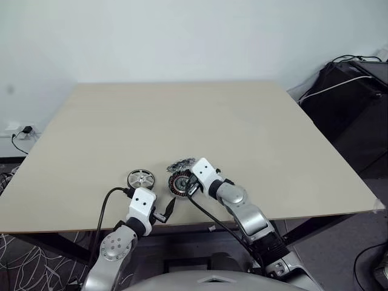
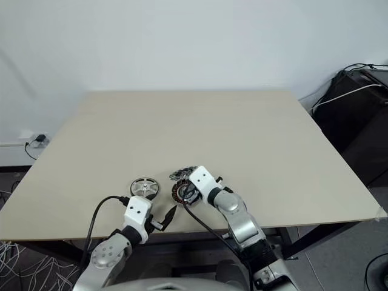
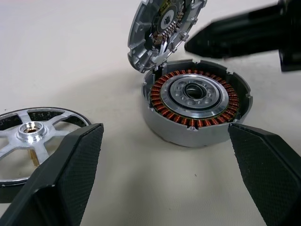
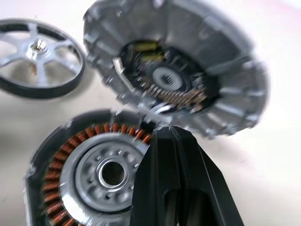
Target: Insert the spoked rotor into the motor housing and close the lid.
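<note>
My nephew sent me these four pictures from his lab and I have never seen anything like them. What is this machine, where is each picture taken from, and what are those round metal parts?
This is a two-armed humanoid robot at a beige table. The two wide pictures come from cameras in its head, looking down over its arms. The two close-ups come from a camera on each wrist, looking along that arm's black fingers.

Three parts lie on the table. The motor housing is the round cup with a ring of copper windings. Its lid stands swung up at the housing's rim. The spoked rotor, like a small silver wheel, lies beside the housing, not yet inserted.

The left gripper is open and holds nothing. The right gripper is shut, its tips at the edge of the raised lid.
</note>
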